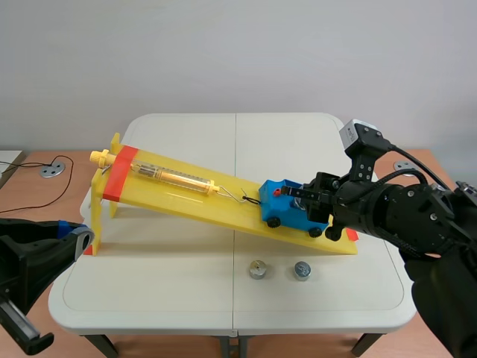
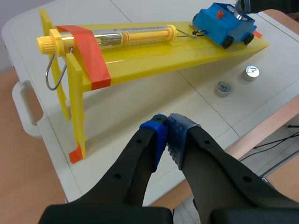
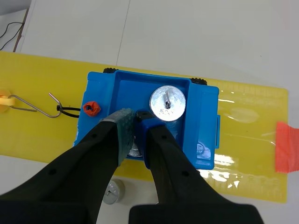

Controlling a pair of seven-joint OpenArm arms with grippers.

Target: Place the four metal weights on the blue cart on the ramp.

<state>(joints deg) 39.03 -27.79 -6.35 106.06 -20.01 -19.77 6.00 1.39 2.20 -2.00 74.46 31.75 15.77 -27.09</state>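
Note:
The blue cart [image 1: 292, 210] [image 3: 201, 126] [image 2: 219, 23] stands low on the yellow ramp [image 1: 186, 195], hooked to a spring scale [image 1: 173, 177]. One metal weight [image 3: 167, 103] lies in the cart's tray. My right gripper [image 3: 137, 116] [image 1: 299, 195] is down in the tray beside it, fingers shut on a second weight [image 3: 135, 149], of which only a silver sliver shows. Two more weights [image 1: 258, 269] [image 1: 302, 269] sit on the table in front of the ramp. My left gripper [image 2: 167, 122] [image 1: 83, 237] hovers shut and empty by the table's near left corner.
The ramp's raised end stands on yellow legs [image 2: 77, 107] at the left, with orange tape across it. The white table [image 1: 149, 291] has a centre seam. A cable and a disc [image 1: 52, 170] lie on the wooden surface at far left.

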